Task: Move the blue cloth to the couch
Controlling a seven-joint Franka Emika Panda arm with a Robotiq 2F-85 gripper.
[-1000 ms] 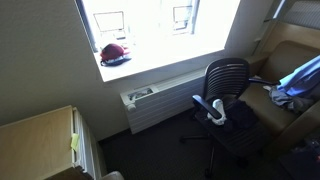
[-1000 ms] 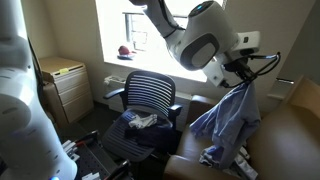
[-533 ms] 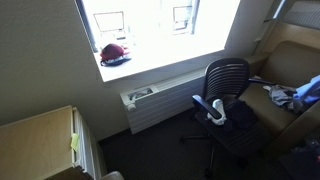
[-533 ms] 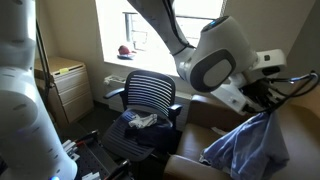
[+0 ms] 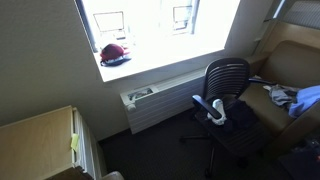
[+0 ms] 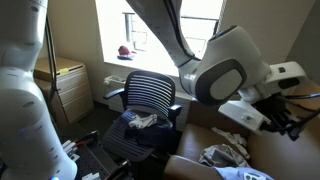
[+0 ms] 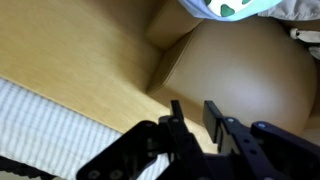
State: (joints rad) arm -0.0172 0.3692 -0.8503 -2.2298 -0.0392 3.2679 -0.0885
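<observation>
**Ana:** Look, your light blue crumpled cloth (image 6: 225, 155) lies on the seat of the brown leather couch (image 7: 250, 70). Your job looks almost done.

**Ben:** Yes, and your black two-finger gripper (image 7: 192, 108) holds nothing. Its fingers stand a little apart, and you can see the couch between them. In the wrist view the cloth (image 7: 228, 8) is up at the top, well away from the gripper.

**Ana:** So now you should pull back in a careful way. Lift up first, then move away. Do not sweep low over the cloth, or you might drag it off the seat.

**Ben:** Keep the fingers apart as you go, so no fold gets pinched.

**Ana:** Mind the black office chair with the mesh back (image 5: 225, 85) too. It stands just beside the couch.

**Ben:** One thing I cannot see well. In an exterior view the cloth (image 5: 306, 96) runs off the edge of the picture. It may hang over the seat a bit. Check that before you stop.
</observation>
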